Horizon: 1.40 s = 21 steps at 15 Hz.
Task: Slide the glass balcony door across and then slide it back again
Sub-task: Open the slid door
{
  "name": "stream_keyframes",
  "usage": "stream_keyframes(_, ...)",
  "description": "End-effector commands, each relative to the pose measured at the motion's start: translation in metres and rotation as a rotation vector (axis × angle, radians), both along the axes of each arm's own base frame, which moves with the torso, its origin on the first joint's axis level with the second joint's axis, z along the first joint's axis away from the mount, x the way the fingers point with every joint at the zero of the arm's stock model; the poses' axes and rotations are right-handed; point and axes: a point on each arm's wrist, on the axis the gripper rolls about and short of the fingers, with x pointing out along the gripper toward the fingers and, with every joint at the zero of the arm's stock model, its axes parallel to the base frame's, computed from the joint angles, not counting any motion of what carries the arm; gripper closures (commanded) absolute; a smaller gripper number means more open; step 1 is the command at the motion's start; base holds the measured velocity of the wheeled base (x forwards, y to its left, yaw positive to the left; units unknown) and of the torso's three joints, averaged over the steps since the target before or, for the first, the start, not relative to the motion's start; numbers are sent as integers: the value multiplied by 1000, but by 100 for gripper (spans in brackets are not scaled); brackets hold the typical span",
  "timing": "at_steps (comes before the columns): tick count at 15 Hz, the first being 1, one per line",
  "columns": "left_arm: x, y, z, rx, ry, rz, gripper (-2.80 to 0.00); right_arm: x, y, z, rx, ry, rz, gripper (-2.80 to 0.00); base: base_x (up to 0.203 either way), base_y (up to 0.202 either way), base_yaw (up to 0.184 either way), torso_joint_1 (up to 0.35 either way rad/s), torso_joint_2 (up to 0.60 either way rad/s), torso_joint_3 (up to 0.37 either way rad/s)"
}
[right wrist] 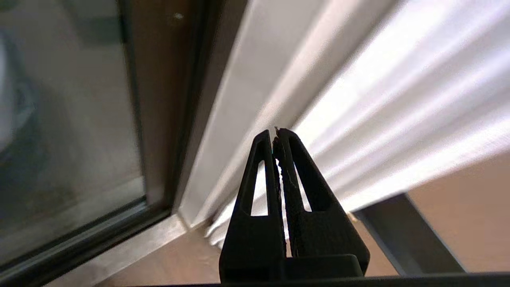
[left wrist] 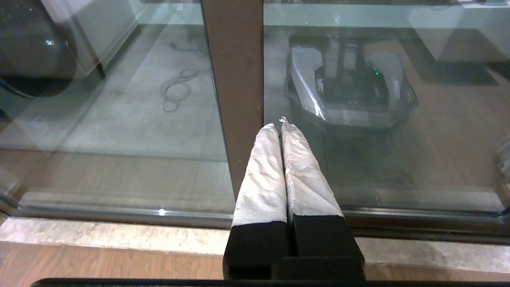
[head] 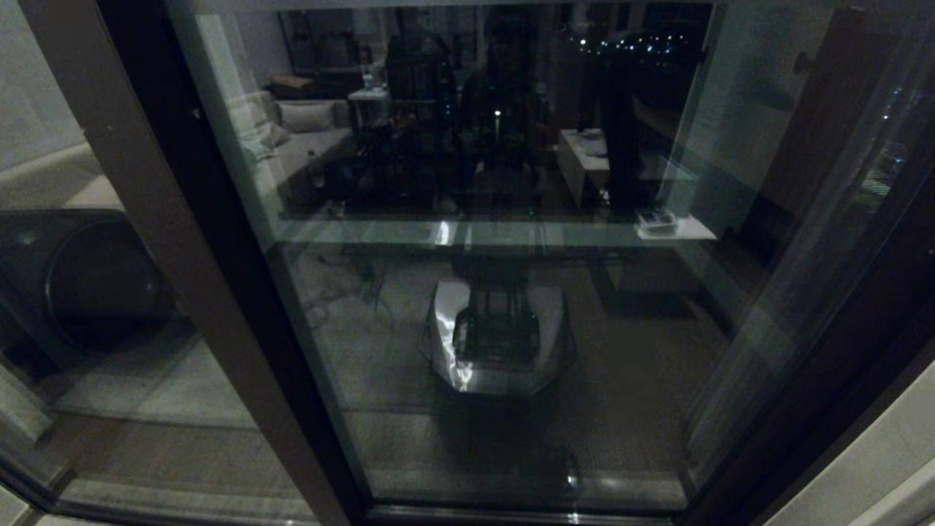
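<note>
Ahead, the head view shows the tall reflective glass balcony door (head: 497,256) in its dark brown metal frame filling the scene, with a brown vertical post (head: 182,241) at its left; neither arm appears.

Left wrist view: the left gripper (left wrist: 281,124), fingers wrapped in grey tape, is clenched on nothing, tips just before the brown post (left wrist: 235,79).

Right wrist view: the black right gripper (right wrist: 275,133) is clenched empty near the white pleated curtain (right wrist: 378,119), beside the door's frame edge (right wrist: 159,99).

Dark brown door frame (left wrist: 235,79); seemingly white curtain (right wrist: 398,99).
</note>
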Motion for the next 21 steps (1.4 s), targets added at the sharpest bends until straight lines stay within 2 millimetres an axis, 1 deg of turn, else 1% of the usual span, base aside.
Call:
stream_keyframes(1,0,0,0,0,2,0,0,18,-18,6,34,13,7,0,0,0,0,0,0,0)
stream_keyframes(2,0,0,0,0,0,0,0,22,-26,13,39,-7,25,0,0,0,0,0,0,0)
stream_keyframes(4,0,0,0,0,0,-1,0,34,-44,26,79,-38,114,0,0,0,0,0,0,0)
stream_keyframes(6,0,0,0,0,0,0,0,42,-62,34,148,-28,176,0,0,0,0,0,0,0)
stream_keyframes(9,0,0,0,0,1,-2,0,60,-78,33,269,-18,334,0,0,0,0,0,0,0)
stream_keyframes(11,0,0,0,0,0,0,0,70,-86,29,291,-9,358,0,0,0,0,0,0,0)
stream_keyframes(14,0,0,0,0,0,-2,0,85,-100,36,272,-21,366,0,0,0,0,0,0,0)
stream_keyframes(15,0,0,0,0,0,0,0,89,-104,37,267,-22,363,-280,0,0,0,0,0,0)
stream_keyframes(18,0,0,0,0,0,0,0,100,-113,34,230,11,385,-280,0,0,0,0,0,0)
stream_keyframes(19,0,0,0,0,0,0,0,104,-112,33,231,15,402,-280,0,0,0,0,0,0)
stream_keyframes(21,0,0,0,0,0,0,0,104,-109,33,226,17,415,-280,0,0,0,0,0,0)
